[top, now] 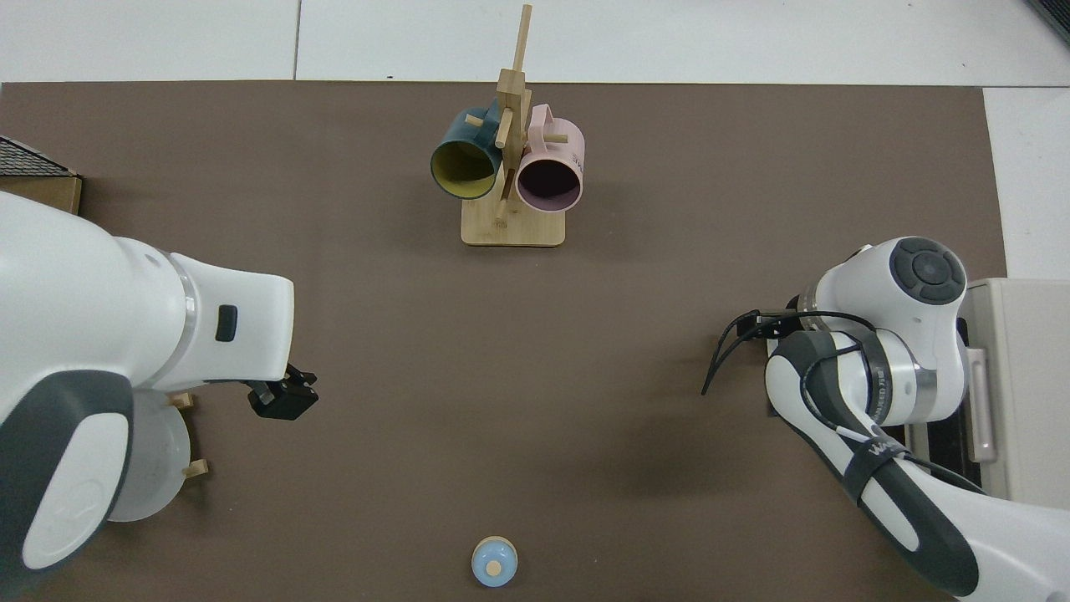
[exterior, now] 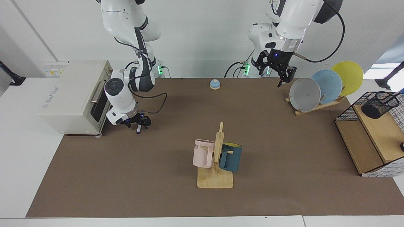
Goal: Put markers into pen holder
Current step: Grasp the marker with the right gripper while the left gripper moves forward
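The marker (exterior: 138, 128) lies flat, blue tip showing under the low right gripper (exterior: 136, 121); I cannot tell its grip. Left gripper (exterior: 277, 66) hangs high, fingers apart

The light is bright and even, and it seems to come from above. The brown mat (exterior: 157, 176) looks flat, with no shine. Soft, blurry shadows lie on it under each arm and beside the mug stand (exterior: 215, 179). The white wall (exterior: 202, 37) is bright but not glaring. Things look clear in both views, and edges stay straight.
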Motion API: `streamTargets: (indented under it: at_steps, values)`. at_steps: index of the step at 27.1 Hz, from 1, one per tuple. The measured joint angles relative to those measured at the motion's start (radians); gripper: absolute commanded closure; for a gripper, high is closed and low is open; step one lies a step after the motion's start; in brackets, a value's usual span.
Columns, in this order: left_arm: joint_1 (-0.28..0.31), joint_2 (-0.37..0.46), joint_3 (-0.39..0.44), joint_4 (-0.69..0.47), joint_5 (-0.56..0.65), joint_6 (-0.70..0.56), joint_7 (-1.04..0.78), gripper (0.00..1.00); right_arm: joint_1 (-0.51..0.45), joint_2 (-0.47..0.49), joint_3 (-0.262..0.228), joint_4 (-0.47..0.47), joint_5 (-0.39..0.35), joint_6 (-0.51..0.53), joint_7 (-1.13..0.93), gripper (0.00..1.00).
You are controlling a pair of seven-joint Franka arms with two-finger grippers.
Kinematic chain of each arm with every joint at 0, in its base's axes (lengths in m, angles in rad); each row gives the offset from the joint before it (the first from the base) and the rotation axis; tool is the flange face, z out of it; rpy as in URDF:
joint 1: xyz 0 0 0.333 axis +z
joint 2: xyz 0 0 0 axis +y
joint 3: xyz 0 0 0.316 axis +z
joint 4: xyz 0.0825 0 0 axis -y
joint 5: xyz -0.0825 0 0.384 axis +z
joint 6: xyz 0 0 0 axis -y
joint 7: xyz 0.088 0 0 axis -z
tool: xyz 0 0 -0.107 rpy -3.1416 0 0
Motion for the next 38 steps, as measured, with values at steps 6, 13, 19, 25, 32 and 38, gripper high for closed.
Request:
streamTargets:
  at_steps: [6, 13, 19, 25, 32, 38]
  values:
    - [-0.025, -0.013, -0.002, -0.037, 0.000, 0.023, 0.076, 0.00, 0.000, 0.001, 0.000, -0.006, 0.000, 0.000, 0.000, 0.55]
    - [-0.025, -0.017, 0.001, -0.062, -0.024, 0.048, 0.156, 0.00, 0.000, 0.001, 0.000, -0.013, 0.000, 0.008, 0.000, 1.00]
    - [-0.027, -0.017, 0.000, -0.086, -0.044, 0.065, 0.198, 0.00, 0.002, 0.001, 0.000, -0.015, 0.000, 0.015, 0.000, 1.00]
    - [-0.037, -0.016, -0.003, -0.111, -0.055, 0.098, 0.255, 0.00, 0.016, 0.001, 0.001, -0.009, 0.002, 0.014, 0.056, 1.00]
    - [-0.037, -0.016, 0.000, -0.128, -0.057, 0.121, 0.337, 0.00, 0.034, -0.009, 0.007, 0.104, 0.111, -0.154, 0.222, 1.00]
    - [-0.037, -0.016, 0.001, -0.130, -0.057, 0.130, 0.405, 0.00, 0.044, -0.030, 0.007, 0.264, 0.214, -0.383, 0.368, 1.00]
